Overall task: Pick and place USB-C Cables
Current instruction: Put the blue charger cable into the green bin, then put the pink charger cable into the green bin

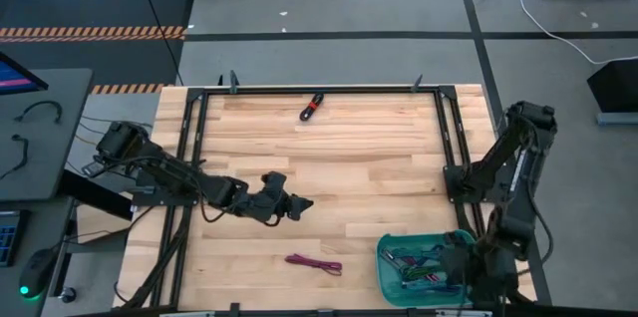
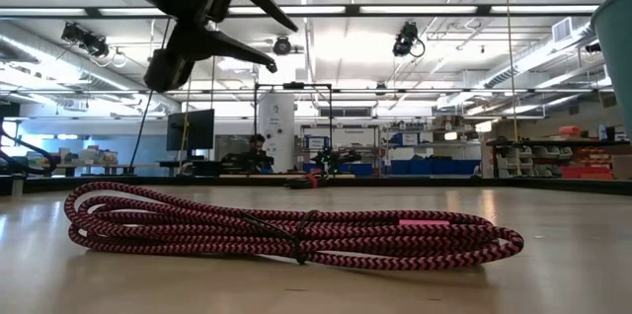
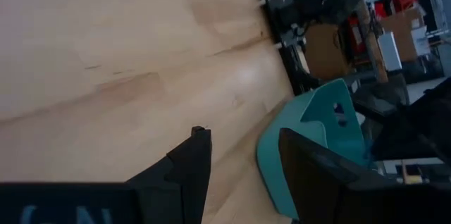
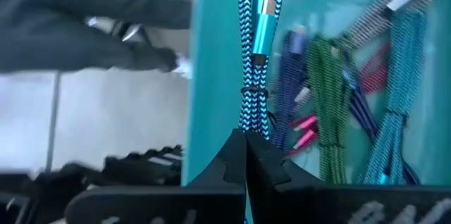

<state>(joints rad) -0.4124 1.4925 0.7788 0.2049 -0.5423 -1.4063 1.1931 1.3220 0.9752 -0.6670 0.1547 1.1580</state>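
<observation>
A magenta-and-black cable bundle [image 1: 314, 264] lies flat on the wooden table near its front edge and fills the foreground of the low view [image 2: 286, 230]. A red-black bundle [image 1: 313, 107] lies near the far edge. My left gripper [image 1: 299, 203] hovers open and empty above the table's middle, a little beyond the magenta bundle [image 3: 243, 164]. My right gripper [image 1: 454, 257] is over the teal bin [image 1: 384, 257] at the front right, shut on a teal braided cable [image 4: 255, 55]. Several teal, green, purple and magenta bundles [image 4: 338, 90] lie in the bin. My right gripper pinches the teal cable bundle between its two shut fingers, at the end just past its black tie [image 4: 252, 94]. The fingers lie along the bundle. The bundle reaches out from the fingertips beside the bin's wall [image 4: 211, 76], its metal plug [image 4: 262, 23] at the free end.
A black frame [image 1: 189, 158] runs round the table top. The bin's teal wall also shows in the left wrist view [image 3: 310, 132] and at the right edge of the low view [image 2: 617, 38]. Bare wood lies between the two loose bundles.
</observation>
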